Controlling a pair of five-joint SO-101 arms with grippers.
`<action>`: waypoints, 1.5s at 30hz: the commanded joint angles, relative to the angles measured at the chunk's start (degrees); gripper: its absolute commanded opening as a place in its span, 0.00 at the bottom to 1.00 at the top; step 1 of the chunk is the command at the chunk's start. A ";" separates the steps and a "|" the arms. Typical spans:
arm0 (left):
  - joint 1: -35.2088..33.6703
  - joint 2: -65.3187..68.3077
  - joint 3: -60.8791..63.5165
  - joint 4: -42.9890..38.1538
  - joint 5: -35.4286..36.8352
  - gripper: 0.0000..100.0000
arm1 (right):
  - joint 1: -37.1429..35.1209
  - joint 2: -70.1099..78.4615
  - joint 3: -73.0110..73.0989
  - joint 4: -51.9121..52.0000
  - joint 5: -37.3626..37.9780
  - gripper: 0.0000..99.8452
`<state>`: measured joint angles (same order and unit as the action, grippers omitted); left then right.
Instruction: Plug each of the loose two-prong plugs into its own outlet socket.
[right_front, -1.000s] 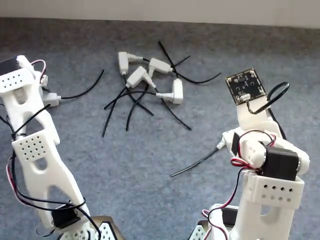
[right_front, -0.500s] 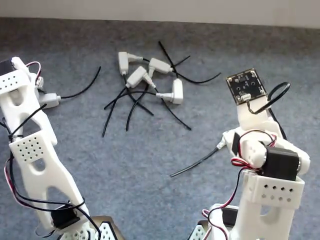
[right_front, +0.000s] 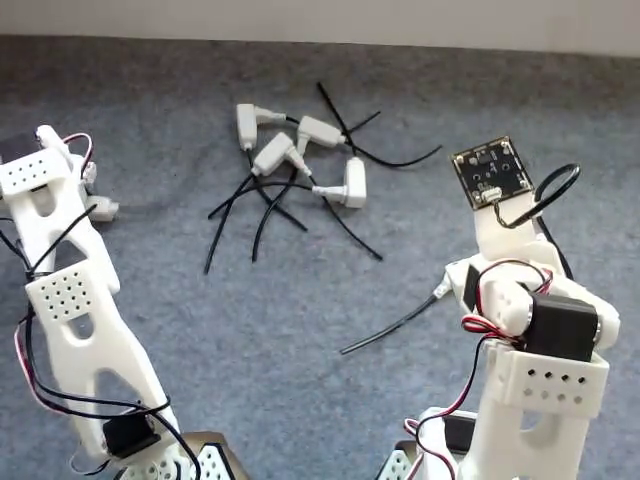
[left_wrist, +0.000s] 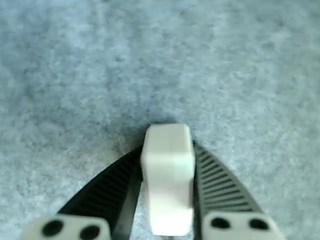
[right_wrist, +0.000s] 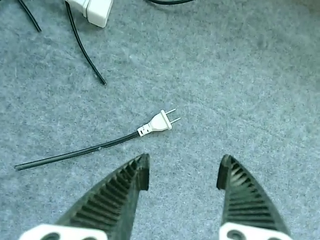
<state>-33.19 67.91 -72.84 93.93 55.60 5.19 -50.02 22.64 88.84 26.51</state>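
On carpet (right_front: 250, 320), plug (right_wrist: 159, 122) — prongs seemingly rightward.

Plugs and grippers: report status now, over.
Left gripper shut on white connector. Right gripper open above loose two-prong plug on carpet. Tangled socket pile lies apart, not blocking.

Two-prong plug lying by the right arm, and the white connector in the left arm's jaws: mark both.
two-prong plug (right_wrist: 161, 121), right wrist view, on its white body.
white connector (left_wrist: 167, 170), left wrist view, on its facing side.
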 joint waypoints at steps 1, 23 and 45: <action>1.27 -1.98 -5.58 3.43 -8.88 0.02 | 0.66 -0.92 -0.57 -0.40 0.62 0.22; 7.16 -30.20 -18.07 7.21 -98.11 0.01 | 0.66 -0.92 -14.20 11.56 0.53 0.22; 16.92 -77.23 -17.45 7.30 -102.15 0.01 | 0.66 -0.92 -13.76 11.65 0.53 0.22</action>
<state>-18.15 -4.97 -90.33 101.05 -50.77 5.19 -50.20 10.77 98.77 26.51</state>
